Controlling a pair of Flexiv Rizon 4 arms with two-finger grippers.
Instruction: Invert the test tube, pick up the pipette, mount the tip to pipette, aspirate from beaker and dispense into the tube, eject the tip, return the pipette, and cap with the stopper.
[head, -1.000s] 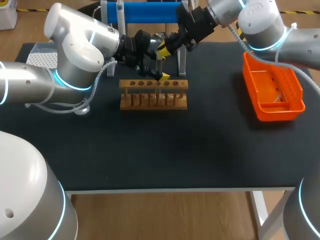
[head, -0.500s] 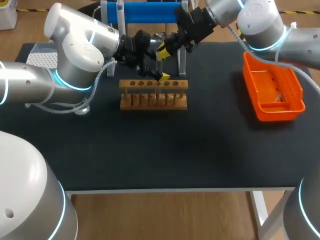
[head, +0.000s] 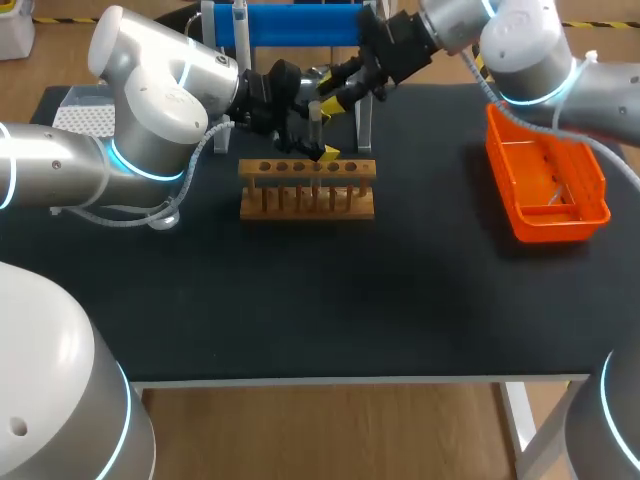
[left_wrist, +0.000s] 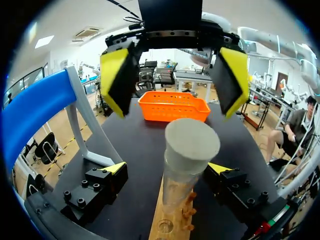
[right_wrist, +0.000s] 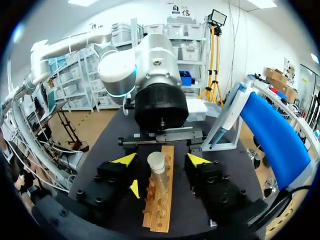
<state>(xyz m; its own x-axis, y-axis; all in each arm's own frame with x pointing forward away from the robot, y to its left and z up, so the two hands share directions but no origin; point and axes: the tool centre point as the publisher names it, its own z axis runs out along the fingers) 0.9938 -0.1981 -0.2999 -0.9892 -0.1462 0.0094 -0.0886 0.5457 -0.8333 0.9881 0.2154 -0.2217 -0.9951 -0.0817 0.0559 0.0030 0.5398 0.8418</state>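
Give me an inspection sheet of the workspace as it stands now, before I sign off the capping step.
Surface: black table; no spill seen.
Job's things: test tube upright in wooden rack, grey stopper in its mouth; pipette on blue stand; tip box at far left corner.
Clutter: orange basket; contents unclear.
Grippers: left gripper open, fingers either side of the tube; right gripper open, tips apart from the stopper.
Cables: grey cable looped along left arm; white cable above the basket.
Surroundings: person seated nearby.
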